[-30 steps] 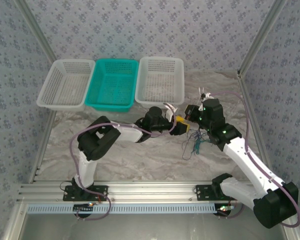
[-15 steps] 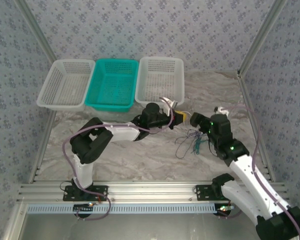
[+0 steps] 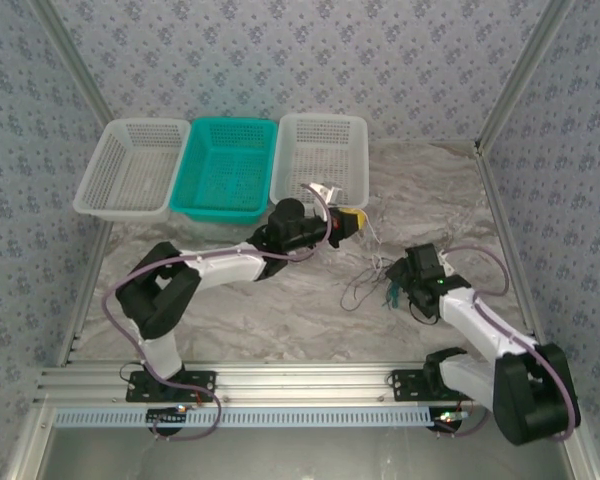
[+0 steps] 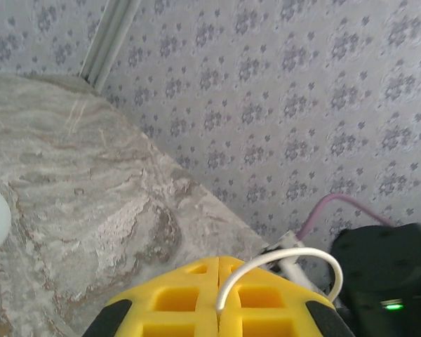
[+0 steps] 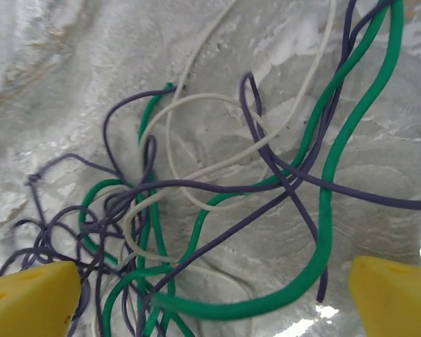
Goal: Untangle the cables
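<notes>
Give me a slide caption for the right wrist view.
Open right gripper framing a tangle of green, purple and white cables on the marble table.

Smooth, rubbery-coated cables [image 5: 326,210] lie on a matt, marble-patterned table [image 3: 280,320]; the baskets [image 3: 220,207] look like glossy perforated plastic, the rail [image 3: 300,380] brushed metal

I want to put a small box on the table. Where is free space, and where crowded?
Free: table between the left arm and the near rail, and the far right corner beside the right basket. Crowded: the cables, between the left tool, shut on a white cable, and the open right tool.
</notes>
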`<action>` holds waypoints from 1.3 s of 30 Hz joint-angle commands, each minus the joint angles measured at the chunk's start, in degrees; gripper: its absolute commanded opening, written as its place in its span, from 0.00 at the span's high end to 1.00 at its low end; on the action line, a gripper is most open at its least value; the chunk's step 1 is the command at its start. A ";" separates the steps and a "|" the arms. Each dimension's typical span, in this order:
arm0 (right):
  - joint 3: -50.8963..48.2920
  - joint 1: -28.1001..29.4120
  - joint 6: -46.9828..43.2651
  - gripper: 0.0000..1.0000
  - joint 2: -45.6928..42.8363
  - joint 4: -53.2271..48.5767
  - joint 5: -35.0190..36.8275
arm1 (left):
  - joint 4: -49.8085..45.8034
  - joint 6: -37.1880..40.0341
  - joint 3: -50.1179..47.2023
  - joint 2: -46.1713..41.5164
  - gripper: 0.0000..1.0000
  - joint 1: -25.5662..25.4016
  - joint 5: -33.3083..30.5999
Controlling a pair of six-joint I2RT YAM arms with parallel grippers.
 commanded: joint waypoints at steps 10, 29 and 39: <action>-1.22 -1.38 4.48 0.94 5.53 5.76 3.17 | -27.72 17.22 13.90 -15.94 1.00 5.26 -8.31; 7.23 12.22 -5.47 1.00 -6.74 4.00 1.20 | -42.03 14.59 58.53 26.04 1.00 18.56 -7.56; 8.88 12.36 -7.17 1.00 -10.54 2.33 -0.20 | -40.11 13.61 54.60 21.79 0.30 18.64 -6.75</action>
